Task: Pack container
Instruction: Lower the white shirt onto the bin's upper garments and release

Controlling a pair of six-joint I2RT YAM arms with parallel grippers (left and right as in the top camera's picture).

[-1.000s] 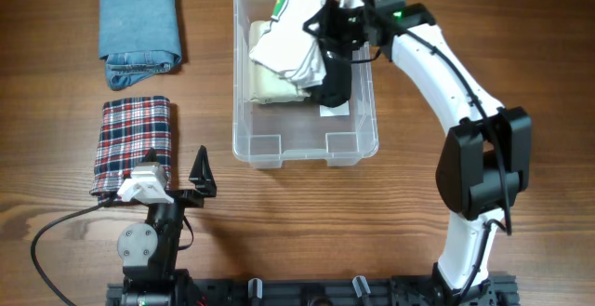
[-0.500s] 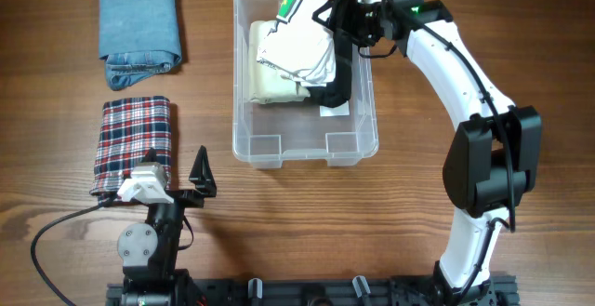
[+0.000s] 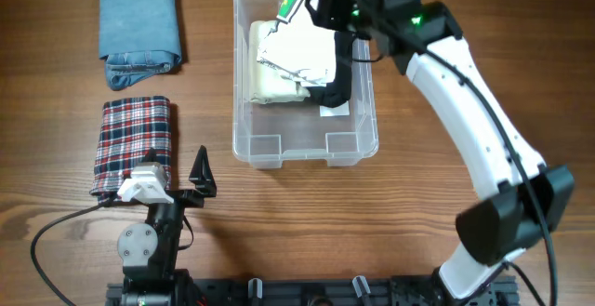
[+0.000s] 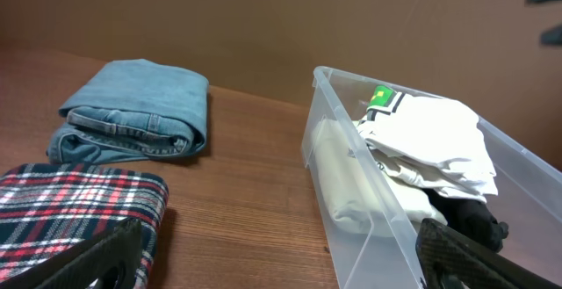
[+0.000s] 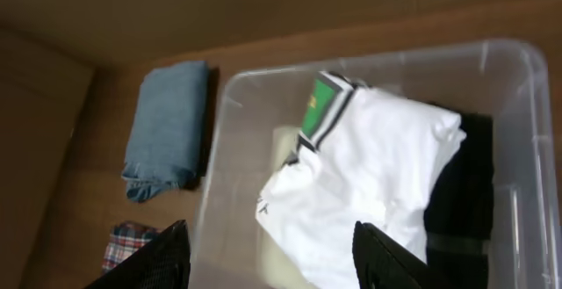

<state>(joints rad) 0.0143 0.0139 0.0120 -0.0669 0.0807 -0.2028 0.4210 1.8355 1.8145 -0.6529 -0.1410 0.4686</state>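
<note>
status: container (image 3: 279, 131) sits at the middle-back of the table (image 3: 279, 213), long axis running away from the base. inside: cream fold (image 3: 268, 85) along the left wall, white shirt (image 3: 299, 53) rumpled over its far end, black garment (image 3: 337, 87) against the right wall. the near end of the base is bare.

right gripper (image 3: 330, 4) hovers over the far rim, fingers about half open with nothing between them. its wrist view looks down onto the white shirt. left gripper (image 3: 175, 180) sits low at near-left, wide open and also empty.

not yet packed: plaid shirt (image 3: 135, 143) and jeans (image 3: 139, 32), both left of the container. plaid lies just beside the left gripper, a little ahead and to its left, long axis parallel to the container's. jeans lie beyond it, well apart from both grippers.

judgement: i read the left arm as nearer for both. the right arm would have to reach across the container. i would take plaid across its short side, then carry it rightward to the bare near end. possible snag: from the left wrist view the white shirt looks to ride close to rim height.
</note>
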